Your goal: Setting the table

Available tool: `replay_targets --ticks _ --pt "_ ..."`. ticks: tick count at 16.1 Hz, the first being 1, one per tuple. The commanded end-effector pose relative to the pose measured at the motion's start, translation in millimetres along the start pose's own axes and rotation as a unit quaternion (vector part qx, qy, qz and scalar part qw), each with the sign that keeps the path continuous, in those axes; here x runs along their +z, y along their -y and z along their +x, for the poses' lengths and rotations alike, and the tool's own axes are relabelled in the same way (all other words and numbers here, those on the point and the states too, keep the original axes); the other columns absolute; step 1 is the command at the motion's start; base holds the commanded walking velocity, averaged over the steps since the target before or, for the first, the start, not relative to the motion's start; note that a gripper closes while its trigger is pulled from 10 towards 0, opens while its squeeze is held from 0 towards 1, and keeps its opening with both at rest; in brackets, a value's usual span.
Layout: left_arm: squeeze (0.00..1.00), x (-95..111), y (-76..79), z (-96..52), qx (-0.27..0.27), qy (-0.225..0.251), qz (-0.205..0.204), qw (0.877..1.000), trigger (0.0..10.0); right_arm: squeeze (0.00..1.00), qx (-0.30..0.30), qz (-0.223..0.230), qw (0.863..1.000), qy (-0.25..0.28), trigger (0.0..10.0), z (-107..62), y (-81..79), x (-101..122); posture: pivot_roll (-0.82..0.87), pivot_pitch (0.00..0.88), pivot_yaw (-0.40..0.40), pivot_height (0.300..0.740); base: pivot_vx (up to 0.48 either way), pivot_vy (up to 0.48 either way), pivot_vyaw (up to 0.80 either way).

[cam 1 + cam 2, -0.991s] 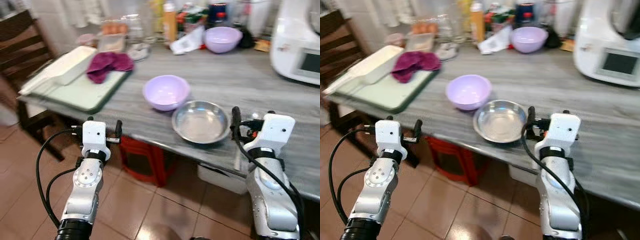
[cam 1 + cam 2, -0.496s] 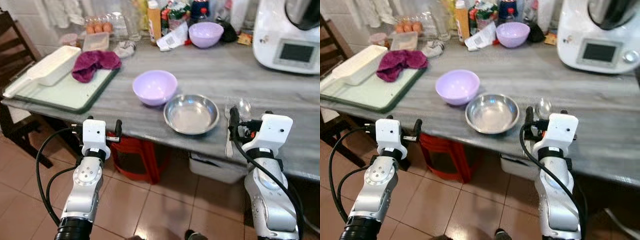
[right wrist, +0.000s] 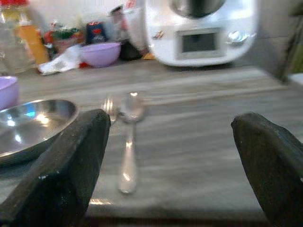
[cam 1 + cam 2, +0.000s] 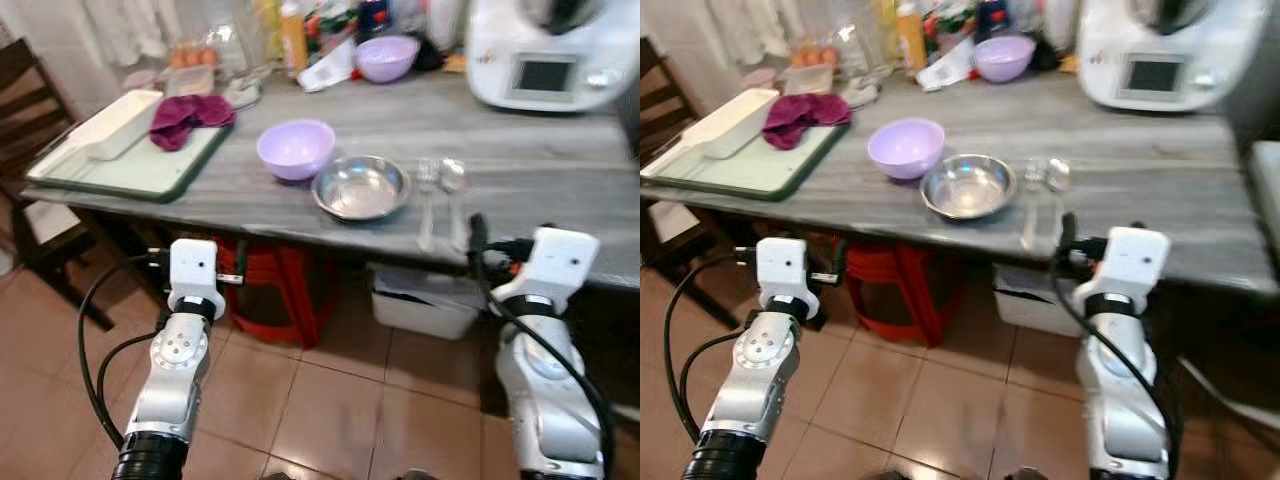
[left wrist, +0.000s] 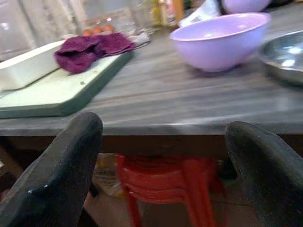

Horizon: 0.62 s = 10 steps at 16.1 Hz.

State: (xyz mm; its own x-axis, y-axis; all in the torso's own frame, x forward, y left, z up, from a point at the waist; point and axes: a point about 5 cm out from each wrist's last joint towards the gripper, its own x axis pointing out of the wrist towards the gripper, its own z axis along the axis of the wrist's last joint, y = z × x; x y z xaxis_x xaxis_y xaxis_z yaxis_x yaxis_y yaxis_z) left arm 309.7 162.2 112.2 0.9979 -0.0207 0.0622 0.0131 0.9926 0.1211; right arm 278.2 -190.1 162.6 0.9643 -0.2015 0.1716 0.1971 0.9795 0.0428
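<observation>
Lying nr table [image 4: 520,170] front edge: spoon [image 4: 456,200], fork [image 4: 427,203], steel bowl [image 4: 361,187].

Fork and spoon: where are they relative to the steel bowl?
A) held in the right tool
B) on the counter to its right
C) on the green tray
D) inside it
B: the fork and spoon lie side by side on the grey counter, right of the steel bowl, untouched by either tool.

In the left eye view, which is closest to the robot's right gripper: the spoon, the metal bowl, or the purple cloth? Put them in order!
From the right gripper, nearest first:
1. Spoon, on the table just ahead of it.
2. Metal bowl, further left near the table edge.
3. Purple cloth, far left on the green tray.
</observation>
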Motion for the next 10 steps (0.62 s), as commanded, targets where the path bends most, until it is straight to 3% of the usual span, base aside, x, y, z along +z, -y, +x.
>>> replay_targets --ticks 1,7,10 --pt "0.00 -4 -9.6 -2.5 0.009 -0.012 0.007 1.000 10.0 0.00 0.001 0.011 1.000 -0.008 10.0 0.6 -5.8 -1 -0.22 0.078 0.124 0.740 -0.289 0.000 0.00" --pt "0.00 -4 -4.7 -7.6 0.002 -0.012 0.008 1.000 10.0 0.00 0.013 0.006 0.999 -0.037 10.0 -2.6 -8.2 -17 -0.19 0.100 0.116 0.740 -0.287 0.000 0.00" --pt "0.00 -5 0.5 -21.8 -0.031 -0.008 0.011 0.999 10.0 0.00 0.070 -0.028 0.996 -0.046 10.0 -5.0 -16.2 -28 -0.16 0.145 0.098 0.740 -0.172 0.000 0.00"
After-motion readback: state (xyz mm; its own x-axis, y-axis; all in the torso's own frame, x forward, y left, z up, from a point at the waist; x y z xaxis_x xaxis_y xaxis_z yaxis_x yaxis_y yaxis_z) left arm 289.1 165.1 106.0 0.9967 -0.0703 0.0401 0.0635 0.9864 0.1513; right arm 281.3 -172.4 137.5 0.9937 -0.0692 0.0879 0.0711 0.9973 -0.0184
